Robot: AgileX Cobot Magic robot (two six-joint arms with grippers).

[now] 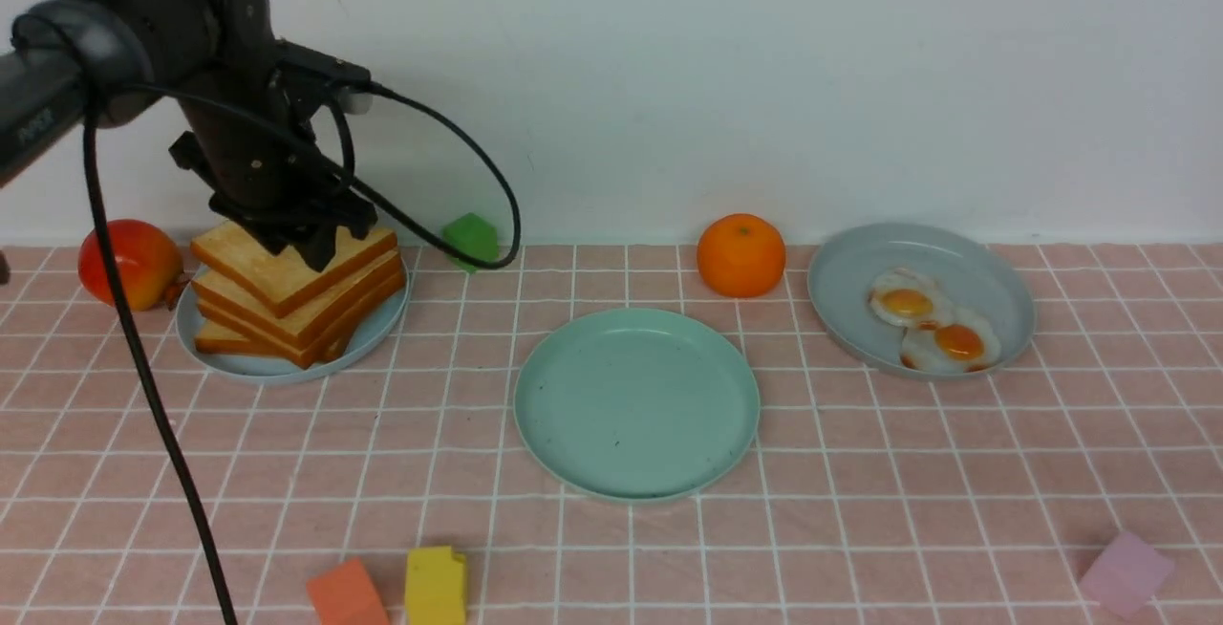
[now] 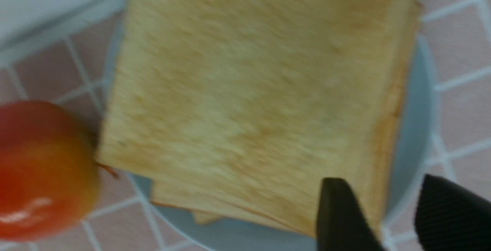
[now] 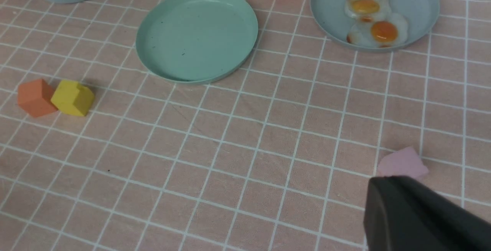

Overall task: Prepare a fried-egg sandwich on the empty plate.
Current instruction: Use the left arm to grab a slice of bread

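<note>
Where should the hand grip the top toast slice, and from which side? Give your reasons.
Pinch across its right-hand crust edge from above: the top toast slice lies flat on the stack, too broad to span, but thin. The open left hand straddles that edge.

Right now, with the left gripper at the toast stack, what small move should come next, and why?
Probably close the left gripper on the top toast slice. Its jaws stand open, and that slice's edge seems to lie between them. The mint-green plate has nothing on it, so a slice of bread should go there first.
</note>
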